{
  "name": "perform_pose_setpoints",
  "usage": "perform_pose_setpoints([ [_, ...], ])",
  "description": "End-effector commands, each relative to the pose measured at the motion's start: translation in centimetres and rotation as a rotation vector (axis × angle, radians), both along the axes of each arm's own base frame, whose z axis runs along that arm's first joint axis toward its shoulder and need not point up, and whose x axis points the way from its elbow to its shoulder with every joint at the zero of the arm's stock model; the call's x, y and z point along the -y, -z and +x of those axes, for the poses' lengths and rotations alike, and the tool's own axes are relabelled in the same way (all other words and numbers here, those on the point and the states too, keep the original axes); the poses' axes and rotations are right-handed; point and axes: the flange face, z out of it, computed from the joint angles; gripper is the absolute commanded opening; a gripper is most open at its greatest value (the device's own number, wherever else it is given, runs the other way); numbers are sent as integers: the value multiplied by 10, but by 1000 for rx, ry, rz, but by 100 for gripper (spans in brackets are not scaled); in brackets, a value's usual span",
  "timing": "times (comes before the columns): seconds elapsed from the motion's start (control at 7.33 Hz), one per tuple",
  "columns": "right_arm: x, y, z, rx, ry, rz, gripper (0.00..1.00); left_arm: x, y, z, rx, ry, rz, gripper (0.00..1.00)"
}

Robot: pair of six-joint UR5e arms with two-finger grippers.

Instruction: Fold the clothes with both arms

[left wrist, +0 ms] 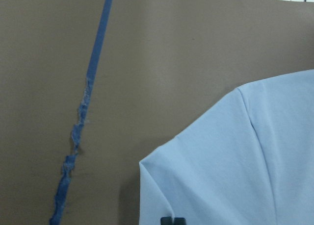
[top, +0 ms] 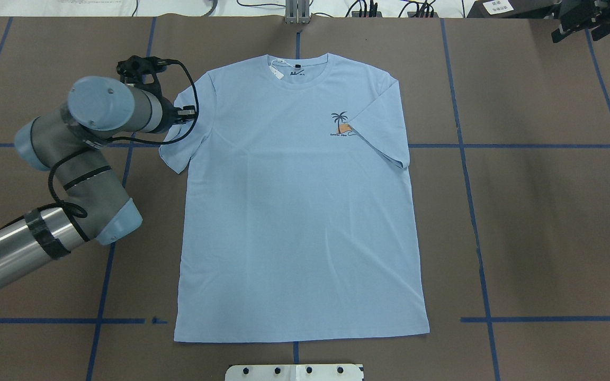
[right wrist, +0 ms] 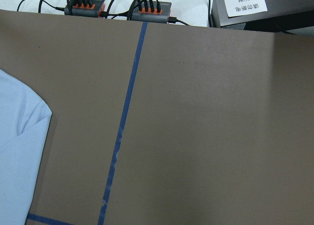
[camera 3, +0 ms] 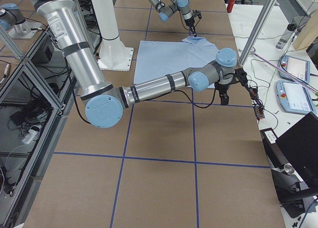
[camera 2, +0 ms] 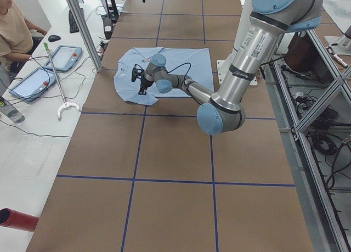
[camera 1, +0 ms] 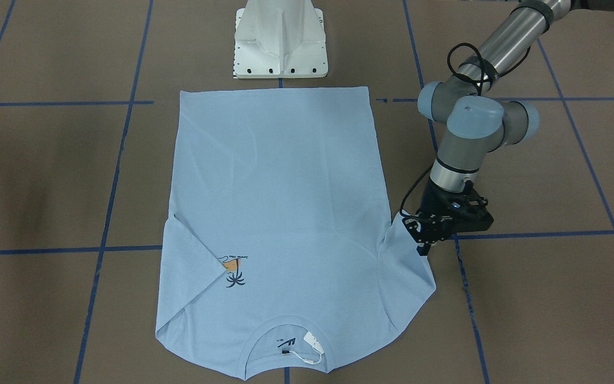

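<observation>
The T-shirt (top: pixel 294 211) lies flat mid-table (top: pixel 548 222). My left gripper (camera 1: pixel 424 246) sits at its sleeve (camera 1: pixel 408 274) edge — tips nearly together (right gripper (top: pixel 585 24) well aside, spread unclear) — likely next: fold that sleeve inward.

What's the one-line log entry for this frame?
T-shirt flat, one sleeve folded in | left gripper at edge of other sleeve, grasp unclear | right gripper off T-shirt

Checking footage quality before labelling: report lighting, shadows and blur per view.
Front-facing: even light, T-shirt sharp. Overhead: crisp, bench at top washed out. Left wrist: slightly soft. Exterior left: wide-angle, left arm looms, soft shadow beneath it.
</observation>
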Motion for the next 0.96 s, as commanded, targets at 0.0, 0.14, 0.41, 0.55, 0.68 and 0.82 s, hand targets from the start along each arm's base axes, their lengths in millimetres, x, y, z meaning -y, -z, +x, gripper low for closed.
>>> perform_pose_setpoints([
  [0.0, 0, 0, -1, 0, 1, 0, 100, -10, 58, 49, 19, 0, -69, 0],
  [0.14, 1, 0, -1, -1, 0, 0, 100, -5, 53, 57, 32, 1, -80, 0],
  [0.41, 0, 0, 0, -1, 0, 0, 100, 13, 57, 79, 60, 11, -91, 0],
  [0.55, 0, -1, 0, -1, 0, -1, 100, 15, 52, 81, 69, 12, -97, 0],
  [0.68, 0, -1, -2, -1, 1, -4, 100, 19, 56, 83, 72, 21, -93, 0],
  [0.82, 0, -2, -1, -2, 1, -6, 100, 24, 57, 87, 81, 36, -89, 0],
])
